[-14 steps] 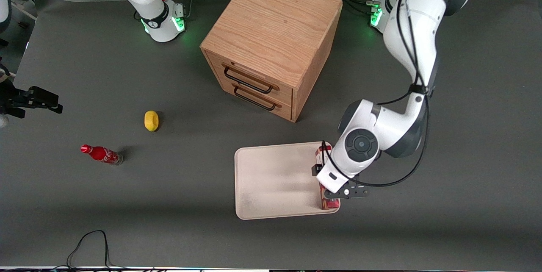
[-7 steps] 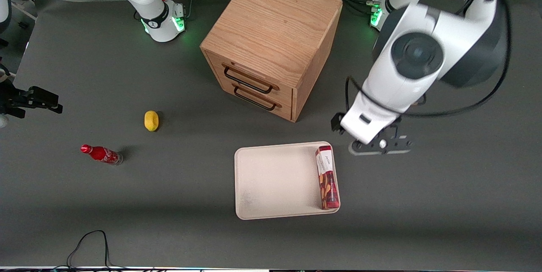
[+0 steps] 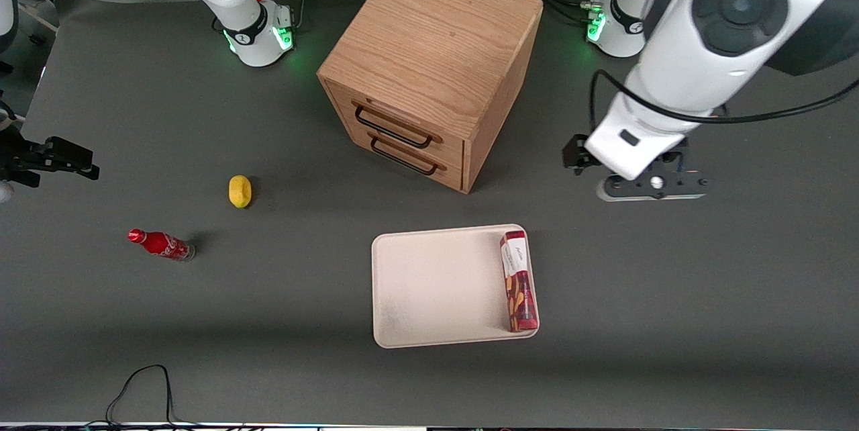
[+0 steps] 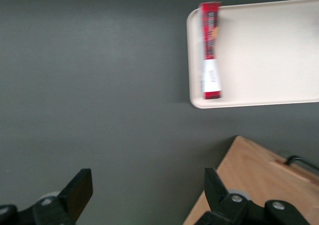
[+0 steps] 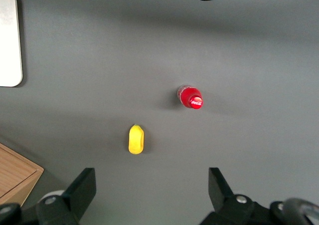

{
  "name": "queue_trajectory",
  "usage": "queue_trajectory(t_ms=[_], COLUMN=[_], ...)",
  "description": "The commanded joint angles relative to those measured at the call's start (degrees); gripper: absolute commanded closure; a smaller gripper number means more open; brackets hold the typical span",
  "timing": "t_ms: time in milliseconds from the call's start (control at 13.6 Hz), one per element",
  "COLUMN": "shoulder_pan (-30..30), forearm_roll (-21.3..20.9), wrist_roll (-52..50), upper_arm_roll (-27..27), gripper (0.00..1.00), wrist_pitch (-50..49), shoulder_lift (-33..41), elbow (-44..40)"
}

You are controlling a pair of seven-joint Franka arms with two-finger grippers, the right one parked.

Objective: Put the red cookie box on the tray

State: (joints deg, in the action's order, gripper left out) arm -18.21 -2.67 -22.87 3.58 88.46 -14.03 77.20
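Observation:
The red cookie box (image 3: 519, 281) lies flat in the cream-white tray (image 3: 429, 283), along the tray's edge toward the working arm's end, white label end pointing to the drawer cabinet. It also shows in the left wrist view (image 4: 211, 50), lying in the tray (image 4: 269, 50). My left gripper (image 3: 649, 187) is raised high above the bare table, farther from the front camera than the tray and beside the cabinet. Its fingers (image 4: 79, 190) stand wide apart with nothing between them.
A wooden two-drawer cabinet (image 3: 433, 65) stands farther from the front camera than the tray. A yellow lemon-like object (image 3: 239, 190) and a small red soda bottle (image 3: 160, 244) lie toward the parked arm's end. A black cable (image 3: 141, 384) lies at the table's near edge.
My left gripper let go of the cookie box, which stays in the tray, then rose and drew away from the front camera toward the working arm's base.

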Motion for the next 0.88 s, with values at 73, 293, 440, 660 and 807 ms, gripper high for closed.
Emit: queue_trajectory(t_ms=[73,293,440,660,807], shoulder_pan=[6.8,13.3,17.0,19.7,20.0], forearm_roll=[-0.2,-0.1,0.1,0.2,0.8], wrist_roll=[8.8,16.0,20.4,23.0,23.1], upper_arm_roll=[-0.6,-0.7,-0.7,-0.7,-0.8], gripper=[0.00,0.00,0.00,0.00,0.00], wrist_pitch=[6.7,6.6,6.4,6.9,7.5], shoulder_lift=[12.3,13.4,13.9,13.9,13.9], elbow=[19.0,20.4,20.9,20.9,20.9])
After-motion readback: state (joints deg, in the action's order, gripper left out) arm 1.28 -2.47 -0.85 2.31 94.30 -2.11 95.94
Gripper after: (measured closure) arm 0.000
